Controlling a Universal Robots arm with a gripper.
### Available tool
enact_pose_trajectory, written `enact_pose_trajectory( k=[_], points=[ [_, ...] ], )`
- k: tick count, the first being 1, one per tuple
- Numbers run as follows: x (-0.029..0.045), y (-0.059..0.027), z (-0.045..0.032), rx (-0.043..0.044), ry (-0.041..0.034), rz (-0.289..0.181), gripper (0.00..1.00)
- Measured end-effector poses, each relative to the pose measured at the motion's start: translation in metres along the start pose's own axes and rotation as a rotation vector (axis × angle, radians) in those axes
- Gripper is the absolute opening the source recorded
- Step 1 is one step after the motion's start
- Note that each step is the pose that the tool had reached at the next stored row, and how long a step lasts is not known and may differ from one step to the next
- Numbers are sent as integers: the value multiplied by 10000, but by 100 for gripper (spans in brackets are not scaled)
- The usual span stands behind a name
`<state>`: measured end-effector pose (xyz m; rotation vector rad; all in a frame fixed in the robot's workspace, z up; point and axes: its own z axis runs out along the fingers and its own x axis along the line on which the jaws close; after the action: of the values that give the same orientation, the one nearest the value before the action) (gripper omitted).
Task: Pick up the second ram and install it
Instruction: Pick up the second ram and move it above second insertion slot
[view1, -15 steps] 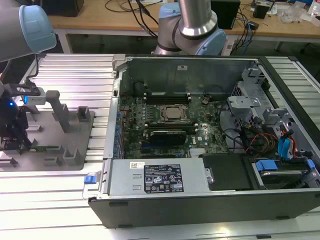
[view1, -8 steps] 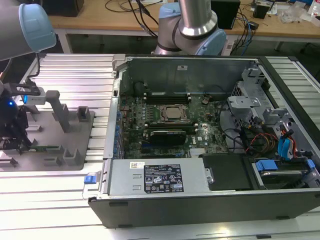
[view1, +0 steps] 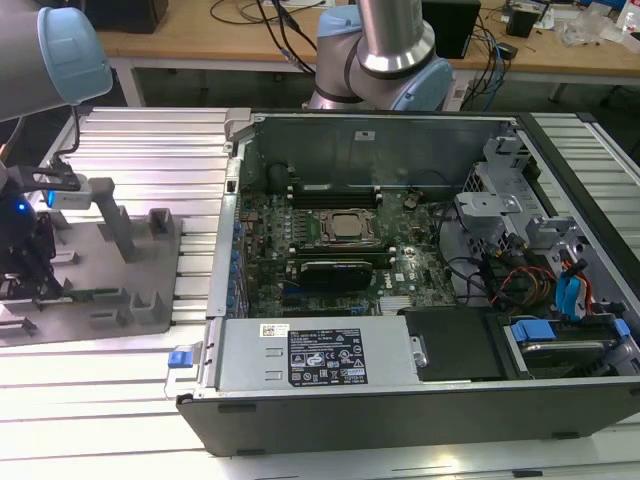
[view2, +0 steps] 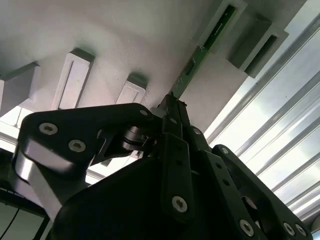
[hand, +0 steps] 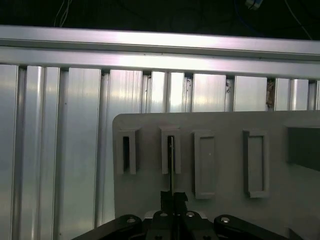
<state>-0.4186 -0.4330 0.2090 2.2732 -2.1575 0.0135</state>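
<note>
The second ram (view2: 207, 42) is standing on edge in a slotted block (hand: 164, 150) of the grey fixture plate (hand: 225, 125), its green strip running across the plate, as my gripper (hand: 173, 196) is pinching the strip's near end, fingers pressed against both faces. The plate is lying on the ribbed aluminium table (hand: 60, 150), and the open computer case (view1: 400, 400) is sitting just beside the plate, on the exterior view's right.

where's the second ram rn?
Ram stands on edge in the grey fixture, exterior view's left, beside the open case; gripper shut on its end.
</note>
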Motion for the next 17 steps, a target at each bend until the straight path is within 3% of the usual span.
enact_pose_trajectory(
  k=[1,3,4,7,9,17],
  points=[
    [0,0,0,1,0,7,9],
    [0,1,0,-9,0,768,9],
    [0,0,0,-10,1,836,9],
    [0,0,-1,-8,-1,836,9],
    [0,0,-59,-9,0,835,9],
    [-1,-5,-60,-10,2,823,9]
  ],
)
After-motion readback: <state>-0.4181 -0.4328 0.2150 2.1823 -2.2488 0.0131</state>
